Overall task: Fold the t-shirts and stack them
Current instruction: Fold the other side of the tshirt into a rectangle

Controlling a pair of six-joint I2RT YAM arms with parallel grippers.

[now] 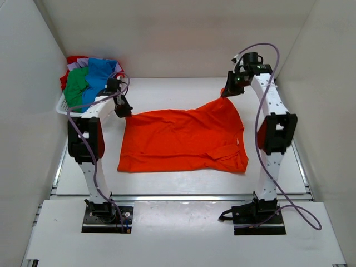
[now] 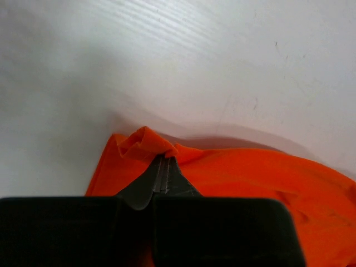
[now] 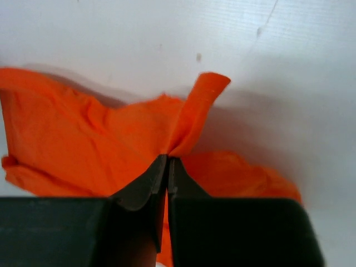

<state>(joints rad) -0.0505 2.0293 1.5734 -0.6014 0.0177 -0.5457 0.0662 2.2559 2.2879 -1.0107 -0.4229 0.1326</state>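
The orange t-shirt point(image 1: 183, 142) lies spread across the middle of the table. My left gripper point(image 1: 124, 112) is shut on its far left corner, seen bunched at the fingertips in the left wrist view point(image 2: 162, 158). My right gripper point(image 1: 225, 95) is shut on its far right corner and lifts that cloth off the table, as the right wrist view point(image 3: 168, 157) shows. The orange t-shirt fills the lower part of both wrist views point(image 2: 267, 183) point(image 3: 83, 139). The blue t-shirt point(image 1: 101, 73), green t-shirt point(image 1: 77, 87) and red t-shirt point(image 1: 73, 61) lie piled in the basket.
The white plastic basket point(image 1: 62, 104) stands at the far left of the table, close behind my left arm. White walls close in the table on the left, back and right.
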